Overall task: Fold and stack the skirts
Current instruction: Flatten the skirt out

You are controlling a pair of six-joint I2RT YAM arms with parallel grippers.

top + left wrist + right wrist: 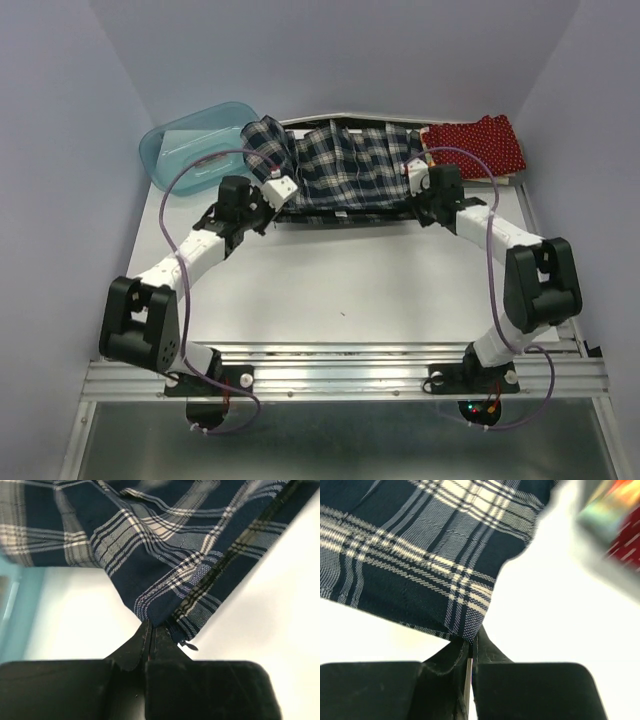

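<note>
Centrally, left gripper (148,630) and right gripper (471,639) each clench a plaid skirt (350,165) corner; red skirt (624,550) blurred, cropped upper right.

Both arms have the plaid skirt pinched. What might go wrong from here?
The left end effector and right end effector each pinch only a thin corner of the plaid skirt; it may slip out mid-fold. Its left end overlaps the teal bin and could snag there. The red dotted skirt nearby might get dragged.

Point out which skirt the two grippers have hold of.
The plaid skirt at the far middle: the left gripper and right gripper each pinch a near corner. The dark red dotted skirt lies at the far right, ungripped.
</note>
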